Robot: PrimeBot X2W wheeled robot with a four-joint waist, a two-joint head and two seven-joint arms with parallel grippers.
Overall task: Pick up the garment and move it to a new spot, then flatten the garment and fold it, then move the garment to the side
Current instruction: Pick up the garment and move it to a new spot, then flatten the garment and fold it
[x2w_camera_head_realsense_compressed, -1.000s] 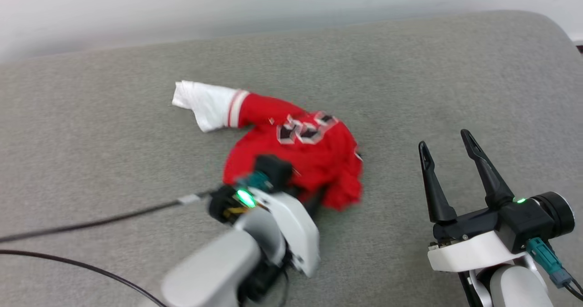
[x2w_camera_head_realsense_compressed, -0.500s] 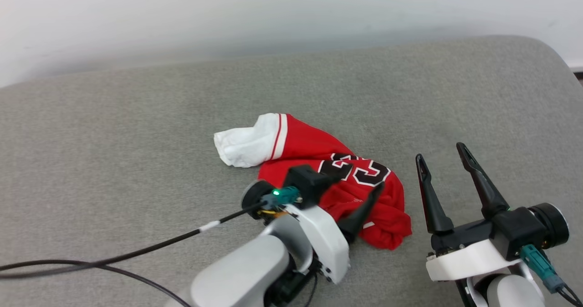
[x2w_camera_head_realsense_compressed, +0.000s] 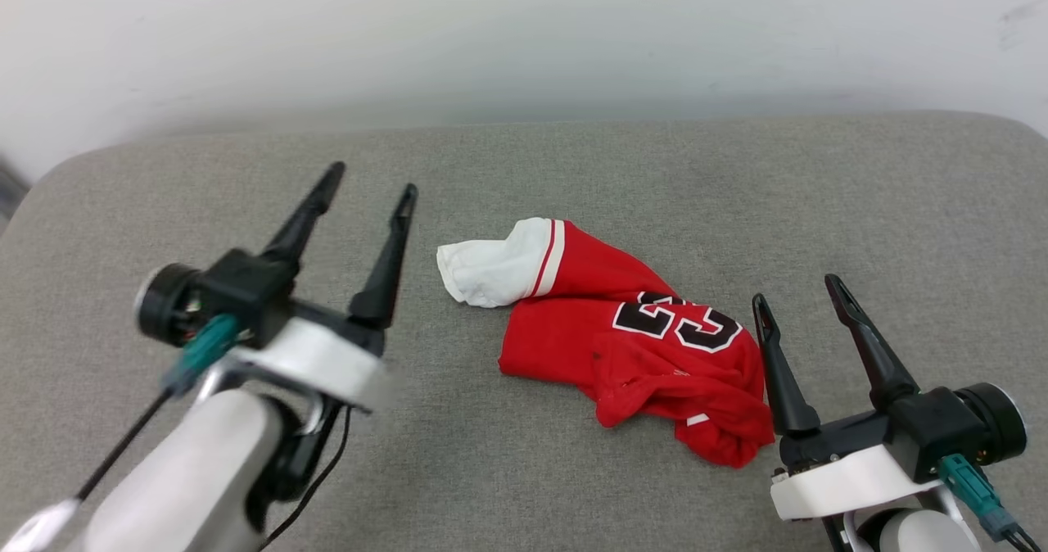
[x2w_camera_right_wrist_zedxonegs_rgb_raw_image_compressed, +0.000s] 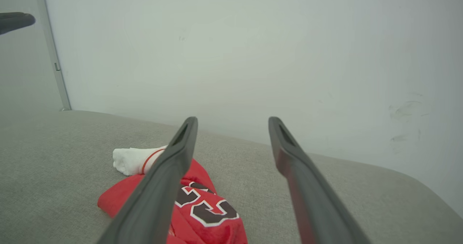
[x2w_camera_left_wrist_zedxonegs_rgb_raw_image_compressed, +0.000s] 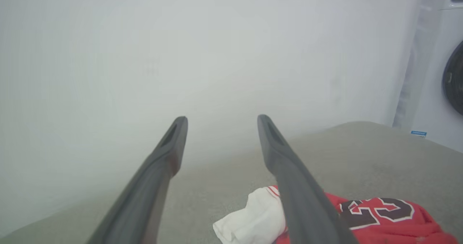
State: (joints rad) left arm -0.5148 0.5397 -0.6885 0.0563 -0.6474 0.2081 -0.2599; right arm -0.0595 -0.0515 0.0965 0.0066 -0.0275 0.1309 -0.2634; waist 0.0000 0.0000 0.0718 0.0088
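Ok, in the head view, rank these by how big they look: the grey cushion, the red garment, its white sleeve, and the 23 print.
1. grey cushion, by far the largest
2. garment
3. white sleeve and 23 print: about alike, too close to rank

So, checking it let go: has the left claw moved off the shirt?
Yes. The left claw has swung left, off the shirt, and stands open beside it.

grey cushion [x2w_camera_head_realsense_compressed: 655, 167], white wall [x2w_camera_head_realsense_compressed: 524, 36], washing machine [x2w_camera_left_wrist_zedxonegs_rgb_raw_image_compressed: 439, 74]
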